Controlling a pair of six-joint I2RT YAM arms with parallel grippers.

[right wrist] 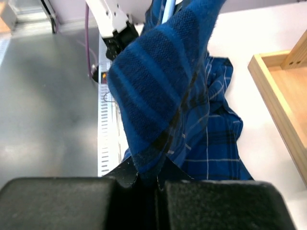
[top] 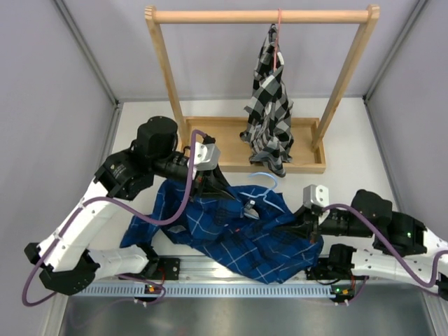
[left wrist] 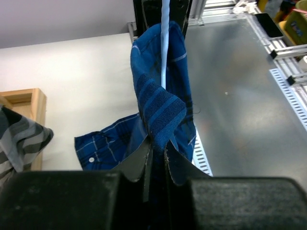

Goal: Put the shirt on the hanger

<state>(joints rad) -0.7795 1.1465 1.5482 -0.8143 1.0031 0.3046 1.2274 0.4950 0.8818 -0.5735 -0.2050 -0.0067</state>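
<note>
Above the white table (top: 140,126), grey walls around, the shirt (top: 238,231) is held up near the front rail, the hanger (top: 264,176) poking out; left jaws and right jaws each pinch its cloth tight.

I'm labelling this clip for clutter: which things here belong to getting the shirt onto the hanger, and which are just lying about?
Part of the job:
- blue plaid shirt
- light blue wire hanger, partly wrapped in that shirt

Just lying about:
- black-and-white checked shirt
- pinkish-red hanger carrying it
- wooden rack
</note>
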